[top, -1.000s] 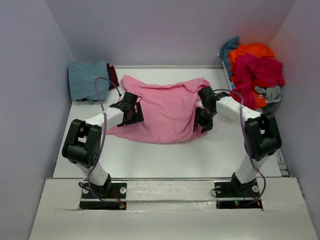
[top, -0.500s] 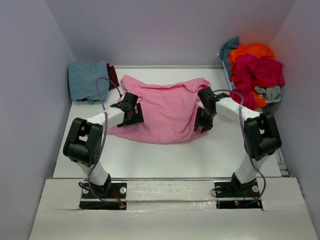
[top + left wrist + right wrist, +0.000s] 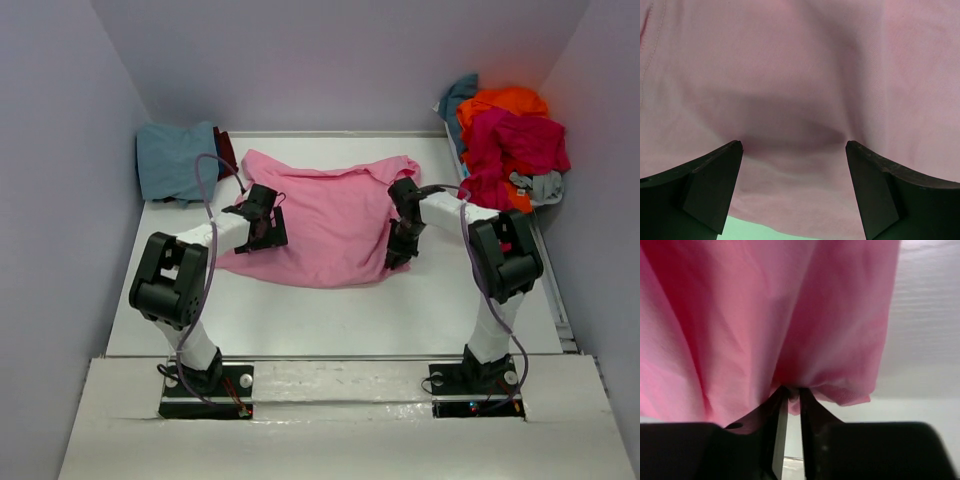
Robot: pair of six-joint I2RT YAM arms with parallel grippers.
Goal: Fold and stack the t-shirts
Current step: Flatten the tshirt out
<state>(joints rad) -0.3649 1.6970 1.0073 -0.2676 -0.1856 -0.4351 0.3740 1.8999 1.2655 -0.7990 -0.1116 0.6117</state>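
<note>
A light pink t-shirt [image 3: 325,215] lies spread and rumpled in the middle of the white table [image 3: 330,315]. My left gripper [image 3: 262,228] hovers open over the shirt's left edge, pink cloth [image 3: 800,90] lying under the wide gap between its fingers [image 3: 715,185]. My right gripper [image 3: 399,247] is shut on a pinch of the shirt's right edge; in the right wrist view the pink cloth [image 3: 790,330] bunches into the closed fingertips [image 3: 792,392]. A dusty teal-blue t-shirt [image 3: 178,160] lies folded at the back left.
A heap of t-shirts [image 3: 510,140], orange, crimson-magenta, teal and grey, is piled at the back right against the wall. Grey walls close in the table on three sides. A dark red bit of cloth [image 3: 226,152] shows beside the folded blue shirt.
My right gripper has closed on the pink shirt's right edge and its arm has drawn in slightly toward the left. The left gripper stays open in nearly the same place.
</note>
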